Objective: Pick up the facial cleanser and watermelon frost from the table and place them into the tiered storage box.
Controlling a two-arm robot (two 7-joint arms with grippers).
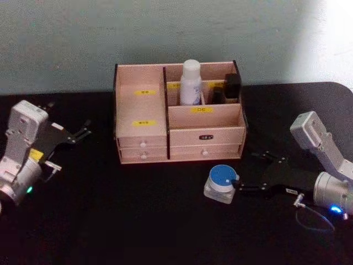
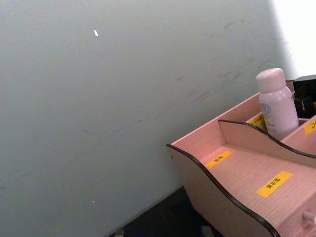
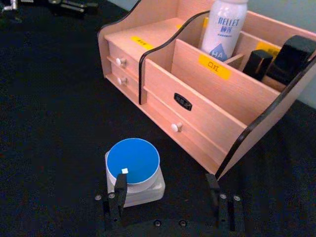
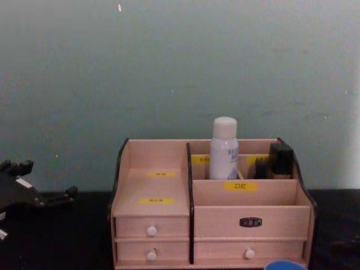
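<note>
Although the black table (image 1: 110, 221) has one item left on it, you are roughly halfway, by my reading. The tiered storage box (image 1: 182, 135) sits at the table's back middle, near the wall. Its rear compartment already holds the facial cleanser (image 1: 191, 83), a white bottle standing upright beside some dark items (image 1: 231, 87). Your left gripper (image 1: 83, 130) rests well off to the box's left, fingers apart and holding nothing; treat it as parked. Your right gripper (image 1: 245, 171) lies low over the table just in front of the box's right end, jaws spread wide and empty. One of its fingertips is at the side of the watermelon frost (image 1: 222, 182), the small blue-lidded jar, which sits off-centre, not squarely between the fingers. What remains for you: centre on the jar, close, lift it, and set it in a compartment.
</note>
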